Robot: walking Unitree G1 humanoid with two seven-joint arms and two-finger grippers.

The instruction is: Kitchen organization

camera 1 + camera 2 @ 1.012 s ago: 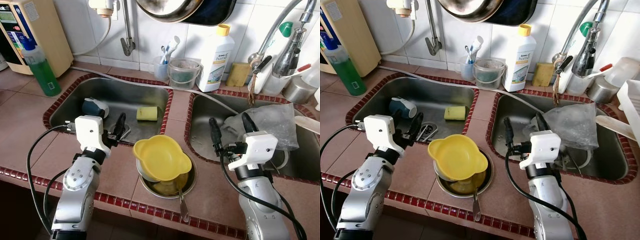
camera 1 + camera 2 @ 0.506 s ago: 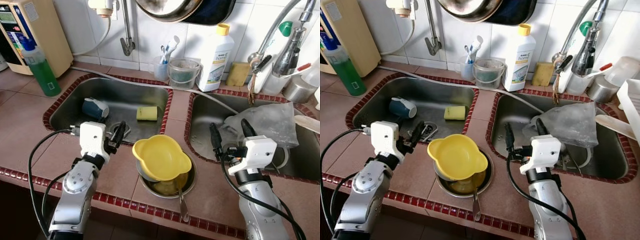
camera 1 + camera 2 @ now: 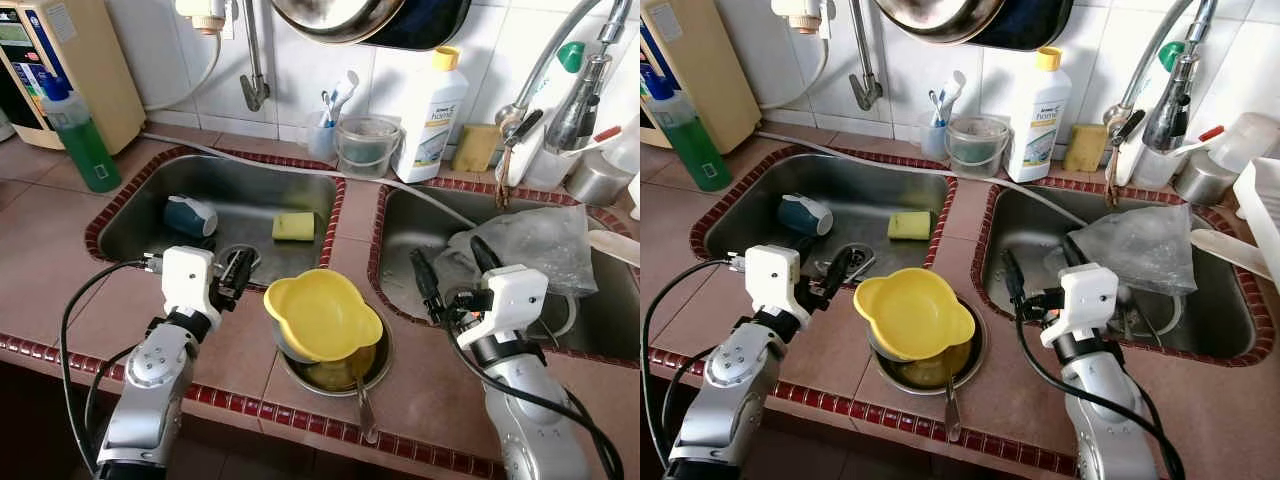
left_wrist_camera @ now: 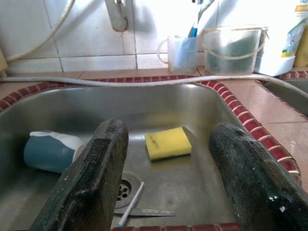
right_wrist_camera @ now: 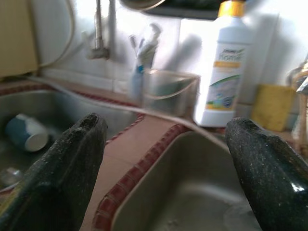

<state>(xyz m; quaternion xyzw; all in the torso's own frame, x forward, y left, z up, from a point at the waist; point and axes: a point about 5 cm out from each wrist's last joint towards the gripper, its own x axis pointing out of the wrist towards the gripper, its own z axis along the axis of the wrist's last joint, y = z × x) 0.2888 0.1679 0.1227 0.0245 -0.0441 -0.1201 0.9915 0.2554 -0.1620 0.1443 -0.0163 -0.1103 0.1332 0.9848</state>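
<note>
Both claws spread & empty: left gripper (image 3: 237,270) has dipped a bit at the left sink (image 3: 130,195) rim, sponge (image 4: 168,143) & blue cup (image 4: 50,151) just beyond its tips, right gripper (image 3: 447,272) nudged left; yellow bowl (image 3: 322,316) between them, so prob lining up a grab.

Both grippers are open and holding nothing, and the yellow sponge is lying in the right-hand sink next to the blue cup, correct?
Not quite. The yellow sponge lies in the left sink, not the right one, as the left eye view shows. The rest holds: the blue cup lies beside it in that basin, and the left gripper and right gripper are both open and holding nothing.
</note>
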